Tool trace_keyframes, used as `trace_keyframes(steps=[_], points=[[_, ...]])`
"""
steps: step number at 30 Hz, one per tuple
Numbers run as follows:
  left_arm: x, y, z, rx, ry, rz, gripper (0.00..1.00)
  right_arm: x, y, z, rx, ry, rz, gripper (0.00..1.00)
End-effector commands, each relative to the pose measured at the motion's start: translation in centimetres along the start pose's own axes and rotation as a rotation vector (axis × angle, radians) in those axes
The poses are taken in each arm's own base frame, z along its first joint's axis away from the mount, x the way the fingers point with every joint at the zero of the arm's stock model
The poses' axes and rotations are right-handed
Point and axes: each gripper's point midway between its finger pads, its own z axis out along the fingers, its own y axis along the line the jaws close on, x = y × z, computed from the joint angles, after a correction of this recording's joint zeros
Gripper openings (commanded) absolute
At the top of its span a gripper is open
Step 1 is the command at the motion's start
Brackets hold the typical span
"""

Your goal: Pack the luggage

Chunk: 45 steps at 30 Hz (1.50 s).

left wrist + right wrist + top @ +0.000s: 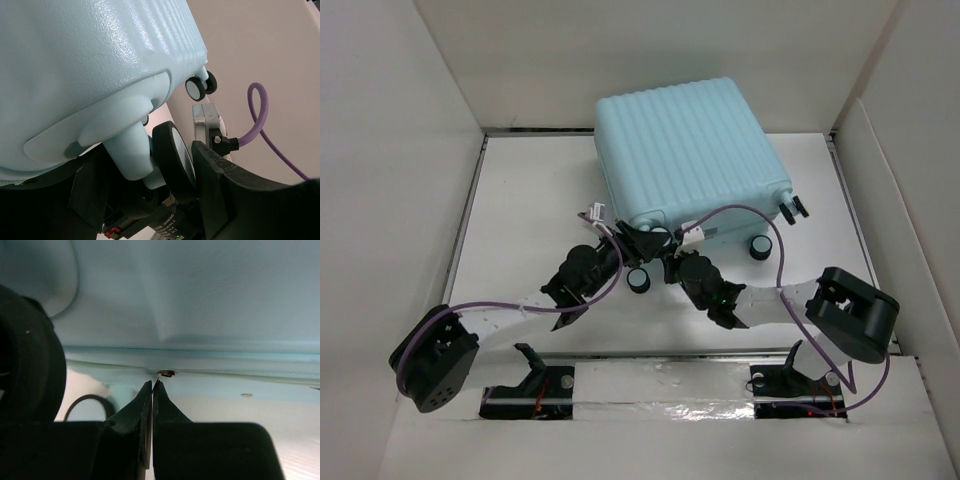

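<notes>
The pale aqua luggage (690,150) lies shut at the back of the table, ribbed shell up, wheels toward me. My left gripper (638,243) is at its near edge. In the left wrist view the luggage (90,65) fills the top, and my left gripper (150,165) is closed around a black-and-white caster wheel (172,155) and its aqua leg. My right gripper (670,262) is just right of it, against the same edge. In the right wrist view my right gripper (152,385) is shut, its tips pinching a small metal zipper pull (166,373) on the luggage's seam (200,300).
Other caster wheels (760,247) (638,280) stick out from the luggage's near side. Purple cables (775,250) loop over both arms. White walls (410,150) enclose the table on the left, back and right. Two black stands (535,375) sit at the near edge.
</notes>
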Motion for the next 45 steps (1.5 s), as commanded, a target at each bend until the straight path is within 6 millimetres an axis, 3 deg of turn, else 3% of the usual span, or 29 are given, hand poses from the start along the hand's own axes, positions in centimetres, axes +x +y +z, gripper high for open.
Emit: trace_keyframes(steps=[1,5,7,10,13,16,17,21,24,26,27,28,29,33,34,36,37,38,39,40,41,42,45], points=[[2.0,-9.1,-3.5,0.359,0.167,0.039,0.0,-2.4,13.0,-3.8,-0.596,-0.026,0.063,0.0],[2.2,-9.8,-3.4,0.408,0.197,0.004,0.0,-2.3,17.2,-6.9,-0.783,-0.005,0.068,0.0],[2.2,-10.3,-3.1,0.444,0.205,-0.018,0.0,-2.4,18.9,-7.4,-0.799,0.001,0.038,0.0],[1.2,-10.7,-3.2,0.475,0.211,-0.075,0.0,-3.1,19.9,-8.5,-0.846,-0.02,-0.032,0.0],[1.1,-11.8,-3.9,0.498,0.23,-0.129,0.0,-3.6,19.3,-8.0,-0.802,-0.035,-0.038,0.0],[0.2,-14.3,-3.8,0.534,0.148,-0.179,0.0,-4.7,20.5,-7.8,-0.829,-0.082,0.002,0.0],[-0.5,-15.8,-3.8,0.568,0.115,-0.199,0.0,-5.9,21.7,-8.2,-0.874,-0.149,0.073,0.0],[-2.7,-19.6,-4.5,0.7,0.057,-0.241,0.0,-7.1,24.0,-9.5,-0.974,-0.213,0.149,0.0],[-3.0,-19.0,-4.5,0.69,0.031,-0.264,0.0,-7.6,26.4,-10.9,-1.033,-0.237,0.159,0.0],[-3.2,-19.0,-5.7,0.741,0.008,-0.308,0.0,-9.6,27.9,-11.8,-1.112,-0.291,0.238,0.0],[-3.0,-18.7,-5.6,0.741,0.019,-0.34,0.0,-7.5,28.9,-11.2,-1.131,-0.249,0.246,0.0],[-3.1,-19.0,-5.8,0.761,0.017,-0.351,0.0,-8.1,30.0,-10.9,-1.152,-0.261,0.27,0.0],[-2.6,-19.0,-6.0,0.765,0.034,-0.363,0.0,-7.4,30.3,-10.2,-1.14,-0.235,0.295,0.0],[-2.7,-18.1,-6.7,0.747,0.02,-0.375,0.0,-5.2,29.3,-8.4,-1.053,-0.194,0.357,0.0],[-2.6,-17.7,-6.6,0.729,0.014,-0.359,0.0,-6.1,28.7,-8.7,-1.034,-0.207,0.365,0.01],[-2.6,-17.4,-6.9,0.703,0.008,-0.338,0.0,-4.5,26.1,-8.0,-0.922,-0.181,0.329,0.18],[-2.1,-16.6,-6.4,0.657,0.019,-0.313,0.0,-4.3,25.0,-8.0,-0.882,-0.173,0.324,0.4],[-2.1,-16.0,-6.3,0.627,0.01,-0.304,0.0,-5.2,23.5,-8.1,-0.818,-0.181,0.331,0.48],[-2.8,-16.0,-6.5,0.617,-0.009,-0.293,0.0,-3.4,21.7,-8.2,-0.771,-0.143,0.307,0.55],[-2.2,-15.1,-6.0,0.563,0.01,-0.28,0.0,-3.0,20.5,-8.3,-0.735,-0.131,0.302,0.66],[-2.4,-14.4,-5.8,0.536,-0.005,-0.253,0.0,-3.5,19.0,-8.6,-0.683,-0.131,0.305,0.69],[-3.0,-14.2,-6.1,0.524,-0.019,-0.243,0.0,-1.7,17.5,-9.1,-0.645,-0.09,0.275,0.72],[-2.6,-12.7,-6.2,0.472,-0.01,-0.239,0.03,-0.6,14.6,-10.0,-0.551,-0.03,0.224,0.79]])
